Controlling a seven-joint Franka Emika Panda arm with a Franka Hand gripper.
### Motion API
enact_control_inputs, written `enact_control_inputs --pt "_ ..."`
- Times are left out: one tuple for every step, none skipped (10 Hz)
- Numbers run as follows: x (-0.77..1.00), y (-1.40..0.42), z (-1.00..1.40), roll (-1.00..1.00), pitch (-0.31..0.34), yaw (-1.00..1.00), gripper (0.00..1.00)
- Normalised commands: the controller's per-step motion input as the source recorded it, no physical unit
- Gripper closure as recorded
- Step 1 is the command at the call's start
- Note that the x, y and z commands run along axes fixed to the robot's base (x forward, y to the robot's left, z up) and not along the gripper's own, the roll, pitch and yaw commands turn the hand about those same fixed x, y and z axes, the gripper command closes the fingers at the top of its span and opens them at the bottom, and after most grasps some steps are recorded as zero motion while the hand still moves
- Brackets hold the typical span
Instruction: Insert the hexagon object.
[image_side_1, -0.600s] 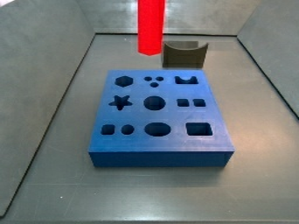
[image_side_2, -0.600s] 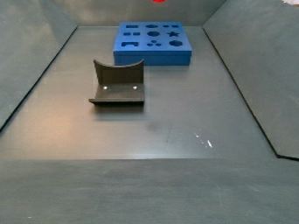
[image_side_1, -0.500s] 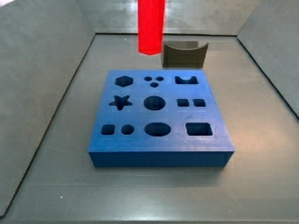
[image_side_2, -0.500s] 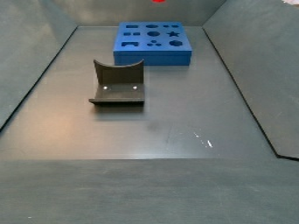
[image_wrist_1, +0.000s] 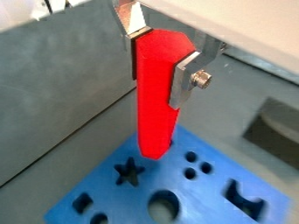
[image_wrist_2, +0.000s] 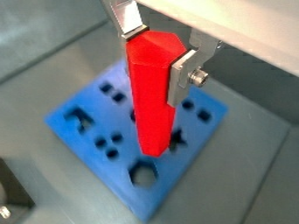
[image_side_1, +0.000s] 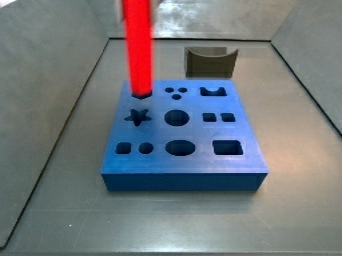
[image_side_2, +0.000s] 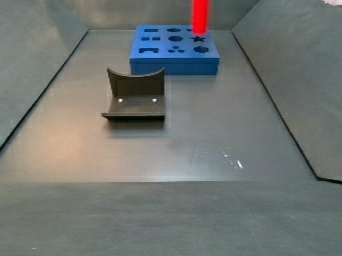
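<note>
The hexagon object (image_side_1: 136, 45) is a long, glossy red bar hanging upright. My gripper (image_wrist_1: 160, 59) is shut on its upper end, one silver finger (image_wrist_1: 186, 77) on each flat side; it also shows in a wrist view (image_wrist_2: 156, 57). The gripper's fingertips just show at the top edge of one side view. The bar's lower end hovers near the hexagon hole in the far left corner of the blue block (image_side_1: 181, 150); it has not entered. The bar (image_side_2: 201, 15) and block (image_side_2: 167, 62) also show in a side view.
The blue block (image_wrist_2: 87, 118) has several other holes: a star (image_side_1: 136, 117), circles, squares. The dark fixture (image_side_1: 211, 62) stands behind the block, and in a side view (image_side_2: 136, 97) it sits mid-floor. Grey walls enclose the floor.
The red bar has moved down and to the left, from above the block's far edge to its hexagon hole corner.
</note>
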Motion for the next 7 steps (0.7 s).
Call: enact_control_inputs --pt "-0.10 0.23 -0.30 0.16 -0.021 -0.04 1.00" --pt "0.00 0.16 -0.17 0.14 0.000 0.00 1.00" --pt "0.00 0.00 -0.05 0.00 -0.003 0.00 1.00" --pt "0.00 0.02 -0.10 0.00 0.000 0.00 1.00" --pt "0.00 0.00 0.00 -0.01 0.000 0.00 1.00" --pt "0.00 0.03 0.00 0.00 0.000 0.00 1.00" --pt "0.13 0.02 -0.16 0.00 0.000 0.00 1.00"
